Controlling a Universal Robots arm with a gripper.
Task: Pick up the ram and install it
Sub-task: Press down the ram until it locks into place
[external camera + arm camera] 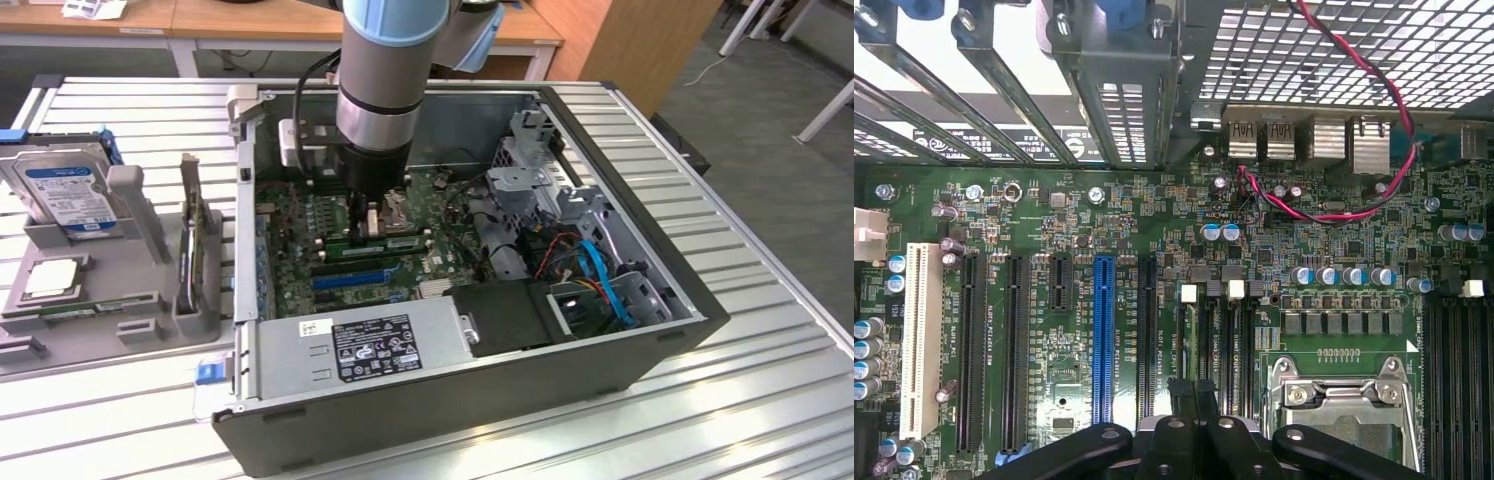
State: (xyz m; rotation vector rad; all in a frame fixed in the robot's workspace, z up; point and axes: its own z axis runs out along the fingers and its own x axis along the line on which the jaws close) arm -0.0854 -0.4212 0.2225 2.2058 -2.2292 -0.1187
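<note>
The ram [387,243] is a long green stick lying along a memory slot on the motherboard [300,235] inside the open computer case [641,330]. My gripper [379,215] reaches down into the case directly above it. In the wrist view the two black fingertips [1179,392] are pressed together, and the gripper [1192,390] sits on the top edge of the ram [1194,340], which runs up to a white slot clip [1189,293]. I cannot tell whether the fingers pinch the stick or only rest on it.
Left of the case, a grey parts tray [27,345] holds a hard drive with a blue label [67,190], a square silver processor [51,277] and a thin board on edge [198,245]. The processor socket [1344,400], red cable [1374,190] and power supply [360,345] crowd the case.
</note>
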